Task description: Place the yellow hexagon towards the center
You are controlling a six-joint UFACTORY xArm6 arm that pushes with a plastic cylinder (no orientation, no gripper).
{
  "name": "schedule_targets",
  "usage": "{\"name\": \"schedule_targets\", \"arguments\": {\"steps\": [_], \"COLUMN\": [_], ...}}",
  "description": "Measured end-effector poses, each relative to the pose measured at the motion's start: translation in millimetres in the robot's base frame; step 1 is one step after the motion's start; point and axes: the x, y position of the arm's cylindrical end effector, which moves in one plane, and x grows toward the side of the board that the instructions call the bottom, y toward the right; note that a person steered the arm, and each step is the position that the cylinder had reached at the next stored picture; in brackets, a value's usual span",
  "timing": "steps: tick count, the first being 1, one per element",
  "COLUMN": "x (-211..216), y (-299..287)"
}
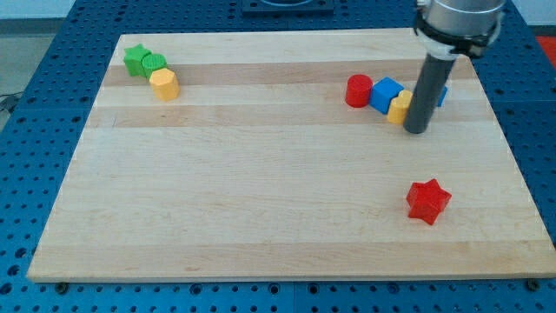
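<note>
one yellow hexagon (163, 84) sits top-left beside green blocks (143, 62), well apart from my tip (417, 130); no hand shows.

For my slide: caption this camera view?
My tip beside the right-hand cluster, far from the yellow hexagon.

Single camera, no second view to overlap with. It sits above the wooden board (261, 191) off its near long edge, looking down at a slant toward the far edge; the board's sides converge toward the view's top. Framing is fairly close: the board fills nearly the whole width, with blue perforated table (35, 61) showing around every side. The arm (459, 22) enters from the view's top right and is cropped by the frame. The rod's tip (417, 130) sits well inside the frame.
</note>
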Motion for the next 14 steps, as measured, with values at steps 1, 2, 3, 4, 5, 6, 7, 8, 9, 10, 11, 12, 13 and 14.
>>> {"name": "schedule_targets", "arguments": {"steps": [1,2,3,4,5,6,7,8,9,10,11,12,13,14], "x": [14.8,1.9,-14.8,-41.0,-49.1,-46.1,-32.5,-17.7,-38.3,-30.0,7.1,19.4,25.6,12.6], "y": [11.9,36.7,34.2,20.1,-1.4,-25.9,-48.0,-60.1,-44.5,-23.5,-40.6,-44.3,-72.8,-122.8]}}
